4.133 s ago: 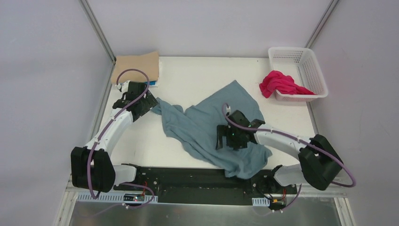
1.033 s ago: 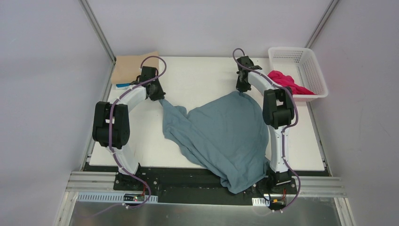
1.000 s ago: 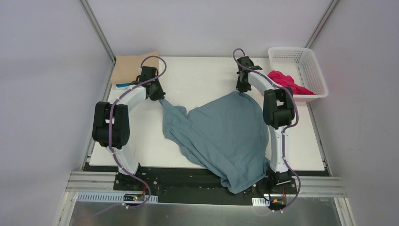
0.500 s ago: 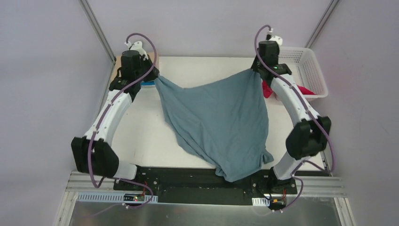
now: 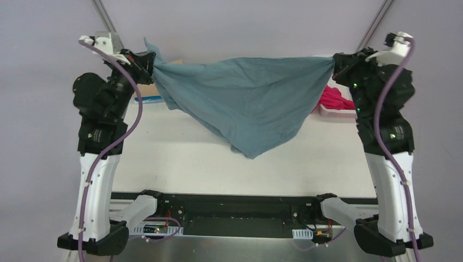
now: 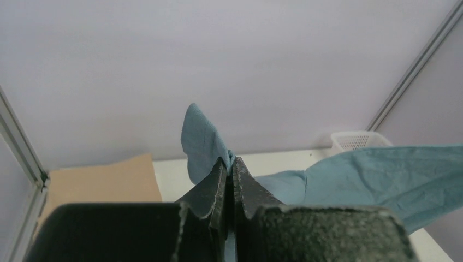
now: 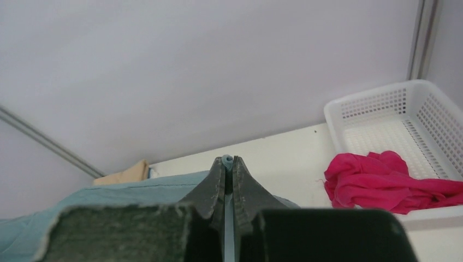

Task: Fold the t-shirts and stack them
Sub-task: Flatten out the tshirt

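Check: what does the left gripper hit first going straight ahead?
Past the teal t-shirt flap it pinches, the left gripper looks aimed at the back wall; way seems free till there, depth unclear.

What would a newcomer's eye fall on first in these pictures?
The teal-blue t-shirt hangs stretched midair between the raised left arm and right arm, their jaws shut on its upper corners. A magenta-red t-shirt lies in the white basket at the table's far right corner.

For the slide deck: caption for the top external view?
Left tool and right tool hold the teal t-shirt stretched between them above the table.
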`<state>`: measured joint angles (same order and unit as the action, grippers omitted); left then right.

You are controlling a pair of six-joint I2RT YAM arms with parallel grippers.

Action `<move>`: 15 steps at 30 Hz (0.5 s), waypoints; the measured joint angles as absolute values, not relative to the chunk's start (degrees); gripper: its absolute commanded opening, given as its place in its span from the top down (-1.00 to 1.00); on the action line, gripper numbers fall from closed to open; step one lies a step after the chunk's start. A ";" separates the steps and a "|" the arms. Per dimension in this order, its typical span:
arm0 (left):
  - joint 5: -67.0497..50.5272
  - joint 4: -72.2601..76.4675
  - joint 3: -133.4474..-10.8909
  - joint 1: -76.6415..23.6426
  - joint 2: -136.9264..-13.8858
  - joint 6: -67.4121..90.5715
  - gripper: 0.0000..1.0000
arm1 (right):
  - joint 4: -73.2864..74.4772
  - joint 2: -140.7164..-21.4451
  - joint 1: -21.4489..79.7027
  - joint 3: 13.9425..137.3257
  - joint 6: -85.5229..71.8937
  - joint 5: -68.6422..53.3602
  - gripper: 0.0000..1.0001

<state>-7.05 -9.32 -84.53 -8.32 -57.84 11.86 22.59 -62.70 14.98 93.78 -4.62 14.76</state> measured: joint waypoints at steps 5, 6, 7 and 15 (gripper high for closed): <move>-8.67 -10.72 -90.52 -8.32 -52.90 9.28 1.00 | 27.70 -57.45 14.98 100.47 -5.28 9.47 1.00; -8.82 -10.98 -91.77 -8.32 -52.21 8.91 1.00 | 28.60 -56.45 14.98 102.15 -5.41 8.21 1.00; -8.99 -11.46 -93.56 -8.32 -51.40 8.32 1.00 | 29.47 -55.53 14.96 103.92 -5.56 6.98 1.00; -10.48 -13.54 -105.89 -8.32 -46.94 6.48 1.00 | 32.99 -50.70 14.98 114.83 -6.83 -0.03 1.00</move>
<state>-10.48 -13.54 -105.89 -8.32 -46.94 6.48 32.99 -50.70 14.98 114.83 -6.83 -0.03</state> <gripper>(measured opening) 0.010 0.025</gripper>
